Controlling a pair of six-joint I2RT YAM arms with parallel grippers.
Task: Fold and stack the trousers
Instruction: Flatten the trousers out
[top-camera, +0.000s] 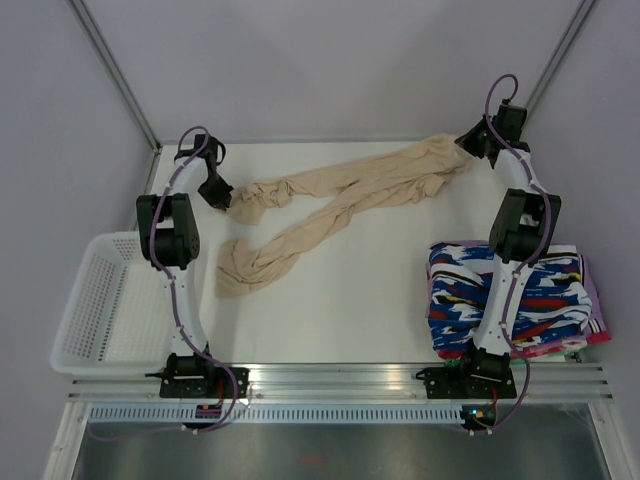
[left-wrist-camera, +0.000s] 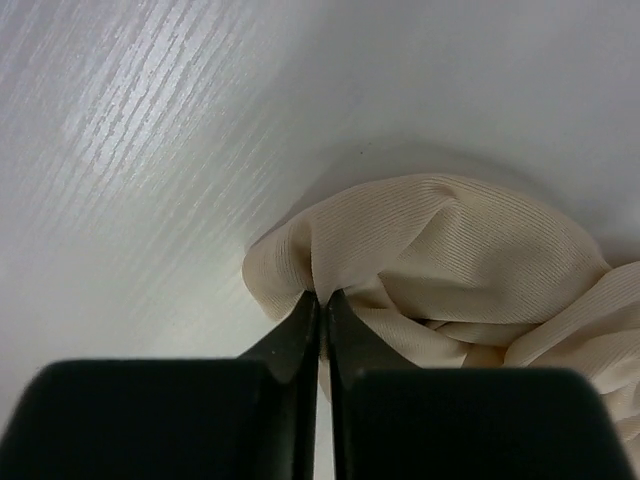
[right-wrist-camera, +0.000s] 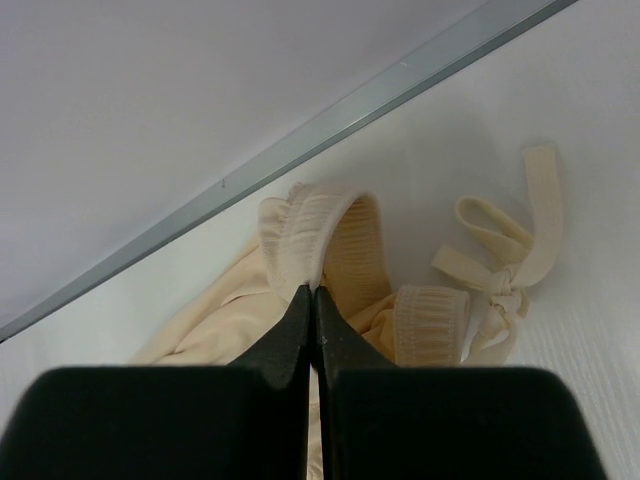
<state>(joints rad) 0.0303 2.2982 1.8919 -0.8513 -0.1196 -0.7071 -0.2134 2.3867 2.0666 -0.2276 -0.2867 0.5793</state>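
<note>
The beige trousers (top-camera: 340, 195) lie stretched across the far half of the white table, waist at the far right, two long legs running left. My left gripper (top-camera: 222, 197) is shut on the end of the upper leg (left-wrist-camera: 420, 250), pinching a fold of cloth. The other leg end (top-camera: 240, 270) lies bunched nearer the middle left. My right gripper (top-camera: 468, 143) is shut on the ribbed elastic waistband (right-wrist-camera: 320, 240) near the back rail. A tied drawstring (right-wrist-camera: 505, 260) lies beside the waistband.
A white mesh basket (top-camera: 105, 300) stands at the left table edge. A stack of folded blue, white, red and black patterned garments (top-camera: 520, 295) lies at the right, beside the right arm. A metal rail (right-wrist-camera: 300, 140) runs along the back wall.
</note>
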